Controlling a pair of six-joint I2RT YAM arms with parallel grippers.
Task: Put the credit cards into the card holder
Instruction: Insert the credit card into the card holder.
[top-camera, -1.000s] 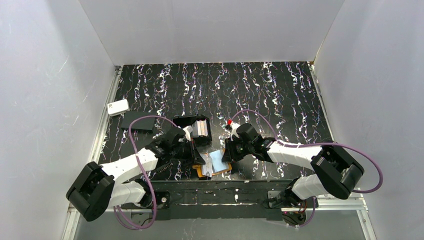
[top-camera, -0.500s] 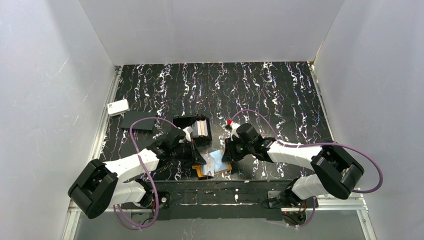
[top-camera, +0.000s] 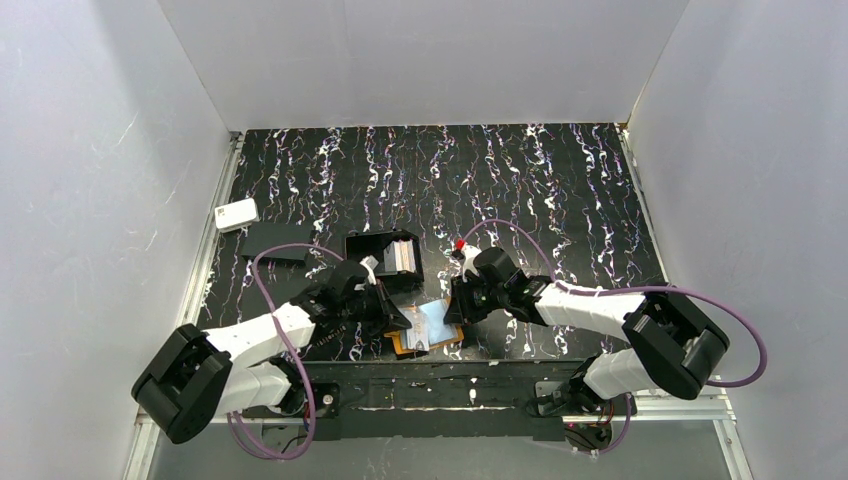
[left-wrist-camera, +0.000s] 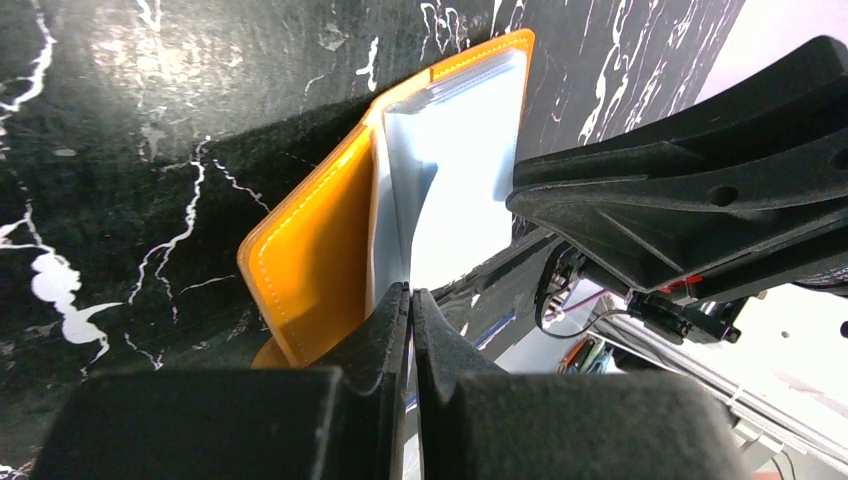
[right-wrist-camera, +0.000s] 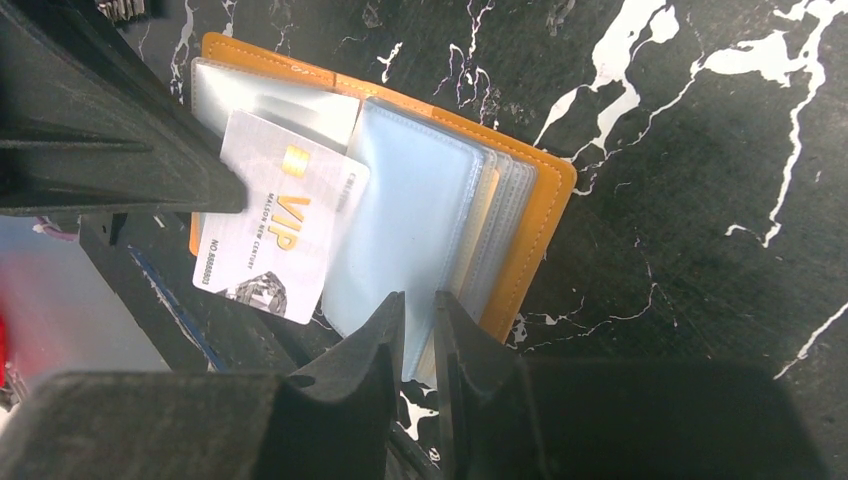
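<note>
The orange-tan card holder (top-camera: 425, 333) lies open near the table's front edge, also shown in the left wrist view (left-wrist-camera: 310, 250) and the right wrist view (right-wrist-camera: 530, 230). My left gripper (top-camera: 398, 318) (left-wrist-camera: 410, 292) is shut on a white VIP credit card (right-wrist-camera: 280, 235), whose far end lies at the holder's left pocket. My right gripper (top-camera: 453, 306) (right-wrist-camera: 418, 300) is shut on the edge of the pale see-through pocket leaves (right-wrist-camera: 410, 220), holding them raised. More credit cards (top-camera: 402, 256) stand in the black box tray (top-camera: 372, 245).
A white rounded box (top-camera: 235, 214) lies at the left edge. A flat black rectangle (top-camera: 275, 243) lies next to it. The arm bases and a black rail (top-camera: 450, 385) run along the near edge right in front of the holder.
My left arm has shifted slightly, still gripping the card at the holder. The right gripper and the holder have hardly moved.
</note>
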